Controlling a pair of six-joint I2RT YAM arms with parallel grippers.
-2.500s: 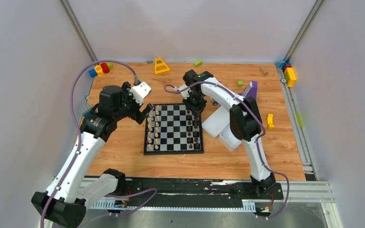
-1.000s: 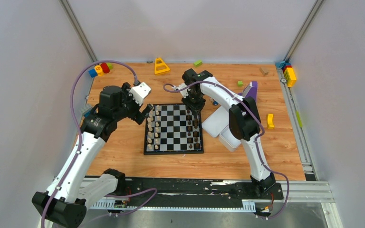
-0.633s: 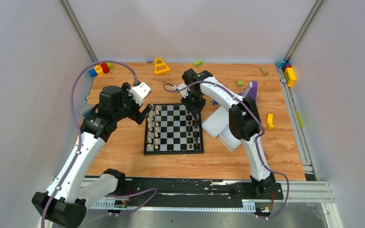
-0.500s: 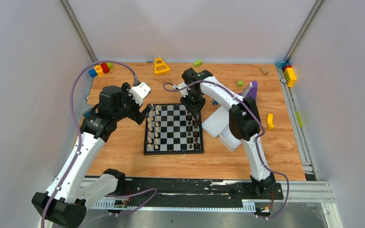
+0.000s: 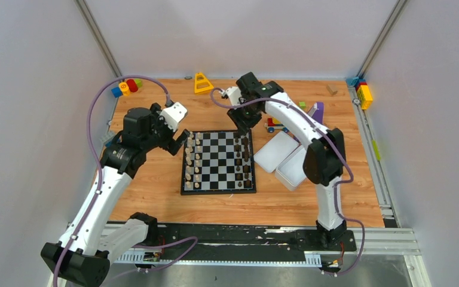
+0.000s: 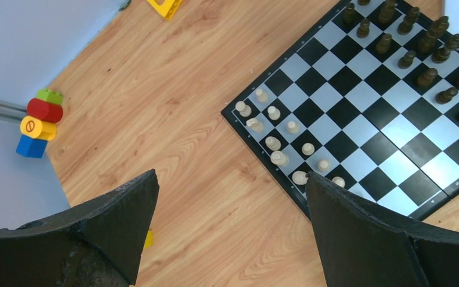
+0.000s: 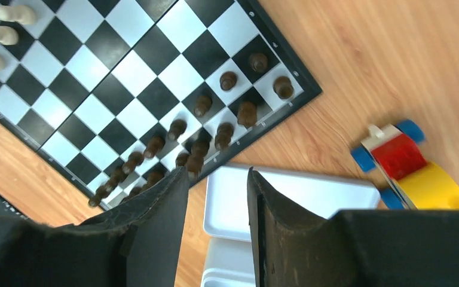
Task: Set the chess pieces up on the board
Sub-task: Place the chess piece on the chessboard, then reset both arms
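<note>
The board (image 5: 218,170) lies in the middle of the wooden table. Pale cream chess pieces (image 5: 193,161) stand in its two left columns and dark brown chess pieces (image 5: 242,156) in its two right columns. My right gripper (image 5: 243,119) hovers above the board's far right corner, open by a narrow gap with nothing between the fingers. In the right wrist view the gripper (image 7: 218,171) hangs over the dark pieces (image 7: 224,134) and the board (image 7: 131,78). My left gripper (image 5: 179,140) is wide open and empty beside the board's far left corner. The left wrist view shows the cream pieces (image 6: 278,158) just ahead of that gripper (image 6: 232,175).
A white lid (image 5: 278,151) and a white tray (image 5: 293,170) lie right of the board. A toy car (image 5: 274,125) sits behind them. A yellow triangle (image 5: 202,82), stacked blocks (image 5: 125,86), a green block (image 5: 248,78) and a yellow piece (image 5: 340,152) are scattered around.
My right gripper has opened, risen off the dark pieces at the board's far right corner and drawn back toward the far side. The left arm has stayed still.
</note>
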